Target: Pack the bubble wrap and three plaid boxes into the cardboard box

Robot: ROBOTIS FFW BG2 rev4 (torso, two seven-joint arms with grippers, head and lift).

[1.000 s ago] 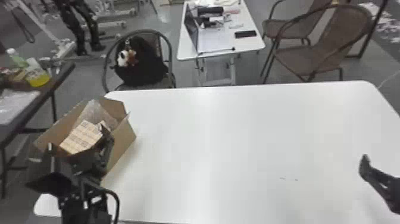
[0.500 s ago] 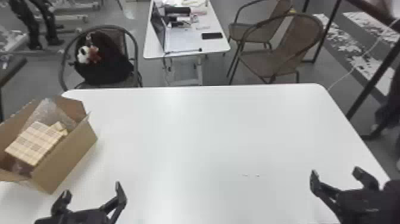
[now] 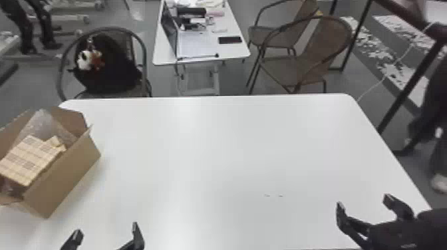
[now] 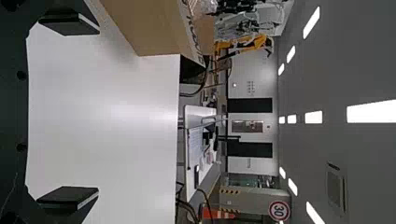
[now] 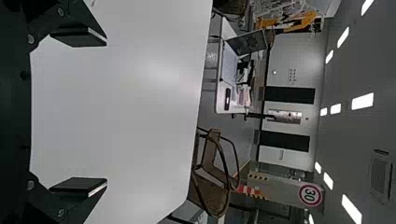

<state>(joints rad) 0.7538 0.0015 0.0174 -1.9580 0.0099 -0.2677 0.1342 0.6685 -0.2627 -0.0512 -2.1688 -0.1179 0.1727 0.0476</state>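
One cardboard box, long axis slanting away rightward, holds bubble wrap and plaid boxes; rightward, left gripper and right gripper gape empty.

There are two grippers: one left gripper and one right gripper. To the left of the left gripper is one cardboard box with one piece of bubble wrap and at least one plaid box; the full count is hard to tell. Far past the grippers are three chairs, one small table and one laptop. Near them is one big table.
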